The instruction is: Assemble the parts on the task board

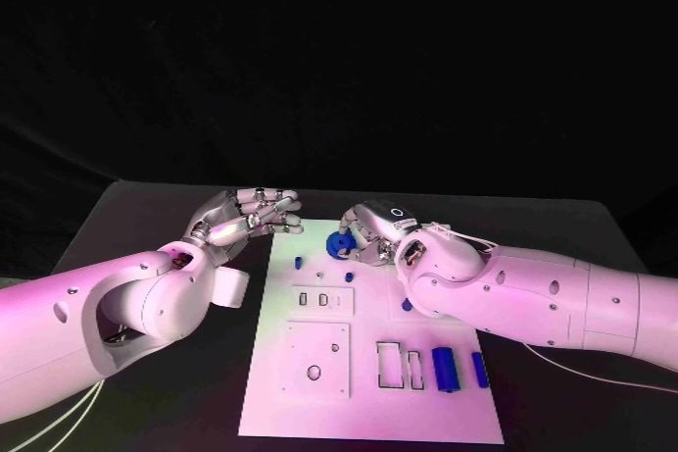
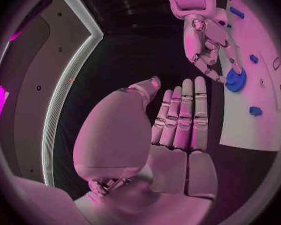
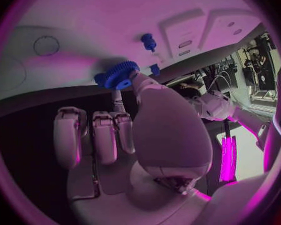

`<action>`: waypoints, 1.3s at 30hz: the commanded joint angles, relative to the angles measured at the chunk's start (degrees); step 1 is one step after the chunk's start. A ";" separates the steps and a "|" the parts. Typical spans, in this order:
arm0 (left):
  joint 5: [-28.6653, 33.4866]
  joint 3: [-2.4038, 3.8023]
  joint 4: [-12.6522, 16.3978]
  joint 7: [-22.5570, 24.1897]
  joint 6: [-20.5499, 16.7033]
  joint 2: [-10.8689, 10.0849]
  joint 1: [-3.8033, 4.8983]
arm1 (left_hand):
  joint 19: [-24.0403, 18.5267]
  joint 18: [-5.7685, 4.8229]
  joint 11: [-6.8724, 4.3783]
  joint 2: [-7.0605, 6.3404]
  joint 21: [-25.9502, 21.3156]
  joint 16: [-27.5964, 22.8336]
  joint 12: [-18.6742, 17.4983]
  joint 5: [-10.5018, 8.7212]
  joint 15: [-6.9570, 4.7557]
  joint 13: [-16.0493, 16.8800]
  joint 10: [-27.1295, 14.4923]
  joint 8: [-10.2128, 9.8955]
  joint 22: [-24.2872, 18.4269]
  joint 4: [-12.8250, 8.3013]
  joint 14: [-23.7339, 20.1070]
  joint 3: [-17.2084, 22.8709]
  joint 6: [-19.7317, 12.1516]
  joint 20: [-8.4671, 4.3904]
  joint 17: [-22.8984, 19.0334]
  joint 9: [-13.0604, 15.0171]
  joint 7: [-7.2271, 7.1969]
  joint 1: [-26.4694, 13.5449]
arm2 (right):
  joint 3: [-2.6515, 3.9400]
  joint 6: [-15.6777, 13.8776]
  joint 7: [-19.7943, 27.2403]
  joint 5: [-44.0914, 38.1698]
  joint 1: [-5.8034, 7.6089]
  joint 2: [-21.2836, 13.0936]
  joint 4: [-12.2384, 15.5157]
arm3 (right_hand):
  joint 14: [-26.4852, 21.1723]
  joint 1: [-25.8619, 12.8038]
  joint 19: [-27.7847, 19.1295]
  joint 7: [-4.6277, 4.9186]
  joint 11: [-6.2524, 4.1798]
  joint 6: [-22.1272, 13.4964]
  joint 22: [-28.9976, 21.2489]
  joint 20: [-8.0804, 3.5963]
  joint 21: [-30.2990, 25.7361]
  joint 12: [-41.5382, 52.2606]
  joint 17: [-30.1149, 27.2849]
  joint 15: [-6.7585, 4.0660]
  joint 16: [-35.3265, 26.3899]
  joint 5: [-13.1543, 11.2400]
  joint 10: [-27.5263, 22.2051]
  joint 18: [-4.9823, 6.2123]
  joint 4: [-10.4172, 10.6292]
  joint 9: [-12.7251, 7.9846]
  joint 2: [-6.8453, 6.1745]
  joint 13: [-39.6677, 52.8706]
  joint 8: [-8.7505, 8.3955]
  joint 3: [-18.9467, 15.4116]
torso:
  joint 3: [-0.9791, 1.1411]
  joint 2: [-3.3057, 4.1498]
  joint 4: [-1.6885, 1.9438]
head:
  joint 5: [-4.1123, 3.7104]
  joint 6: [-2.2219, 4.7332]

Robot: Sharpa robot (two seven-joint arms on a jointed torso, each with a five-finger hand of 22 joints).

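the task board (image 1: 370, 413) is seen lying in the middle of the black table (image 1: 141, 217), a white plate with rectangular recesses and raised panels. at its far end a blue gear (image 1: 339, 243) is found, round and toothed, and it is touched by the fingertips of the right hand (image 1: 379, 234), which is reached over that end of the board from the robot's right. in the right wrist view the gear (image 3: 118, 75) is shown at the board's edge with the thumb tip and a fingertip set against its rim, so it is pinched there while the remaining fingers (image 3: 105, 135) are curled in toward the palm below it. the same contact is seen from the left wrist view, where the right hand (image 2: 209, 50) is bent down onto the gear (image 2: 235, 80). the left hand (image 1: 252, 217) is held just beside the board's far left corner, apart from it; nothing is held in it, and its fingers (image 2: 184, 115) are shown straight and side by side with the thumb set off from them. small blue pegs (image 1: 298, 263) are stood on the board near the gear, one (image 3: 148, 40) plainly upright in the right wrist view. two long blue bars (image 1: 447, 368) are laid side by side near the board's right edge, next to the narrow rectangular frames (image 1: 390, 364).
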 commanded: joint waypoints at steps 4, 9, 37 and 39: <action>-0.33 0.05 0.06 0.23 1.13 0.11 0.07 | -0.33 -0.02 0.36 0.05 0.35 0.35 -0.28 -0.04 -0.06 0.08 0.08 -0.34 0.06 -0.26 -0.43 -0.03 -0.20 -0.02 0.06 -0.09 0.14 -0.60 | -0.03 1.61 -0.17 -0.78 -0.15 0.41 -0.87 | 5.57 -0.36 0.57 -0.05 -0.29 0.06 6.35 -0.06 0.07 -0.01 13.12 -0.28 0.19 0.11 4.68 -0.64 0.08 0.00 0.14 12.91 0.25 0.40 | 0.04 -0.01 -0.10 | 0.13 -0.12; -0.33 0.05 0.07 0.21 1.14 0.09 0.07 | -0.33 -0.02 0.36 0.05 0.35 0.35 -0.28 -0.04 -0.06 0.08 0.08 -0.34 0.06 -0.26 -0.43 -0.03 -0.20 -0.02 0.06 -0.09 0.14 -0.60 | -0.07 2.35 0.33 -0.46 -0.21 0.58 -0.98 | 5.54 -1.29 0.49 0.22 -0.06 -0.36 6.28 0.06 -0.06 -0.23 13.00 -0.10 0.17 0.05 4.53 -0.62 0.22 -0.14 -0.71 12.71 -0.32 0.35 | 0.03 -0.04 -0.15 | 0.15 -0.21; -0.33 0.03 -0.13 0.21 1.05 -0.43 0.06 | -0.49 -0.01 0.36 0.07 0.55 0.36 -0.34 -0.04 -0.06 0.08 0.09 -0.36 0.16 -0.41 -0.53 -0.01 -0.22 -0.01 0.21 -0.10 0.14 -0.60 | 0.15 -3.34 8.39 13.92 2.57 -15.44 9.02 | 5.44 -2.31 -0.08 2.06 1.69 -4.02 5.83 1.74 -1.24 -1.95 12.67 1.54 0.10 0.22 3.27 -0.34 0.31 -1.17 2.10 11.16 -5.26 -10.21 | 0.30 -0.23 -0.87 | -0.24 0.36; -0.33 0.03 -0.14 0.22 1.02 -0.47 0.06 | -0.49 -0.01 0.36 0.07 0.55 0.36 -0.34 -0.04 -0.06 0.08 0.09 -0.36 0.16 -0.41 -0.53 -0.01 -0.22 -0.01 0.21 -0.10 0.14 -0.60 | 0.14 -2.69 11.85 18.13 3.17 -18.42 9.84 | 5.38 -1.29 -0.24 2.04 1.66 -3.93 5.68 1.64 -1.45 -2.08 12.42 1.46 0.04 0.15 3.17 -0.30 -0.02 -1.20 1.95 11.06 -5.30 -9.75 | 0.35 -0.30 -1.13 | -0.54 0.42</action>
